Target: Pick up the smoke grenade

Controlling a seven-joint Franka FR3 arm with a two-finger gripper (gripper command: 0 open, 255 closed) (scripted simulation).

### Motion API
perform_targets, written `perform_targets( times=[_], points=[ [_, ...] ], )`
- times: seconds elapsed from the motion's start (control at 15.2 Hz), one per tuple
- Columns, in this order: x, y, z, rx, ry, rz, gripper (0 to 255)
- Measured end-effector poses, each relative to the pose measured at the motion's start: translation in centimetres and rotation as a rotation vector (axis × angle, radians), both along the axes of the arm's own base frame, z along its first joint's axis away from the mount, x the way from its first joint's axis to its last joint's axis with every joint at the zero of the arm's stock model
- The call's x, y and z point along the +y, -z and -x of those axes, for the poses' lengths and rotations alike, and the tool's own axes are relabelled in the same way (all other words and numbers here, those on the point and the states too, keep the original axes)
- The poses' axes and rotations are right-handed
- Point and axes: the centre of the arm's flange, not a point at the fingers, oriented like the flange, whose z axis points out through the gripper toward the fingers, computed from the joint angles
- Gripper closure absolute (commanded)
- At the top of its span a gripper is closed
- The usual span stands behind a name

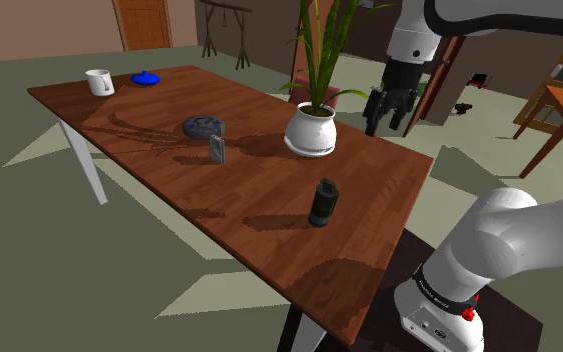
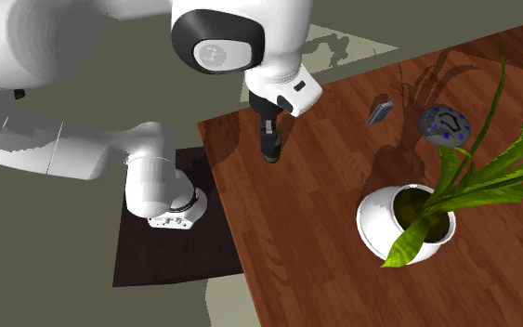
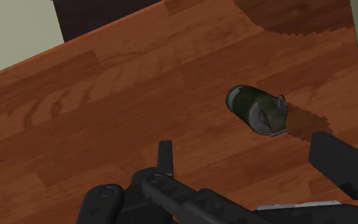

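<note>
The smoke grenade (image 1: pixel 322 203) is a dark olive cylinder with a lever on top. It stands upright on the brown wooden table (image 1: pixel 259 190), close to the edge nearest the stand. The second exterior view has the grenade (image 2: pixel 270 149) just below the arm's hand. My black gripper (image 1: pixel 387 116) hangs open high over the table, up and right of the grenade in the shoulder view, beside the plant. Seen from the wrist, the grenade (image 3: pixel 258 109) lies ahead of the gripper (image 3: pixel 244 145), apart from both fingers, which hold nothing.
A white pot with a tall green plant (image 1: pixel 312 130) stands close to the gripper. Further along the table are a small grey upright piece (image 1: pixel 217 150), a dark round object (image 1: pixel 202 126), a white mug (image 1: pixel 99 82) and a blue item (image 1: pixel 146 78).
</note>
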Motion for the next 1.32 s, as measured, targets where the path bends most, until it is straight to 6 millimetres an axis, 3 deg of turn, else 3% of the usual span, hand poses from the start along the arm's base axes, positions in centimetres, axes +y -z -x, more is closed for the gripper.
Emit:
perform_targets(
  times=[0.13, 0.33, 0.92, 1.32],
  points=[
    [0.3, 0.5, -0.1, -0.002, -0.003, 0.000, 0],
    [2.2, 3.3, -0.2, -0.012, -0.018, 0.000, 0],
    [8.4, 13.3, -1.1, -0.051, -0.070, -0.001, 0],
    [9.2, 16.9, -1.2, -0.059, -0.077, -0.001, 0]
  ],
)
